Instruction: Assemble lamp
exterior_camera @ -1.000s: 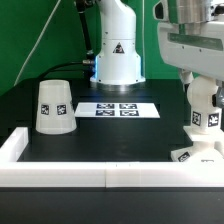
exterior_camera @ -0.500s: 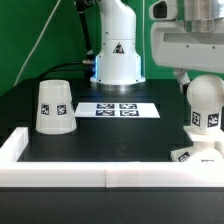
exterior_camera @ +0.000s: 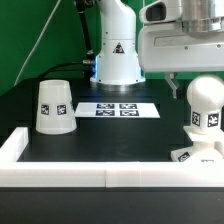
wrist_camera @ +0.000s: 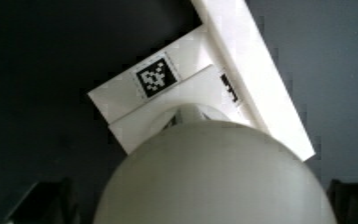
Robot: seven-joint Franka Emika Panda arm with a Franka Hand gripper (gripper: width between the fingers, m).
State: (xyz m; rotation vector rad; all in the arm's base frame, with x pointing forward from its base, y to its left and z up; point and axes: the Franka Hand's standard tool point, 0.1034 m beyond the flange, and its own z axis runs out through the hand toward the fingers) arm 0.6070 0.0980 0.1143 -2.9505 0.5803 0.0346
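The white bulb (exterior_camera: 205, 104) stands upright with its ball head up on the flat square base (exterior_camera: 188, 155) at the exterior view's right, by the white front wall. My gripper (exterior_camera: 196, 78) is around the ball head, jaws open on either side of it and holding nothing. In the wrist view the bulb's head (wrist_camera: 202, 170) fills the space between my two dark fingers (wrist_camera: 34, 205), with the tagged base (wrist_camera: 158, 85) below it. The tapered shade (exterior_camera: 54, 106) stands alone, wide end down, at the exterior view's left.
The marker board (exterior_camera: 118, 109) lies flat mid-table. The white robot pedestal (exterior_camera: 117, 55) with a triangle sign stands behind it. A low white wall (exterior_camera: 110, 178) runs along the front and up the left side of the black table.
My gripper has turned in place around the bulb's head. The bulb stayed standing on the base.
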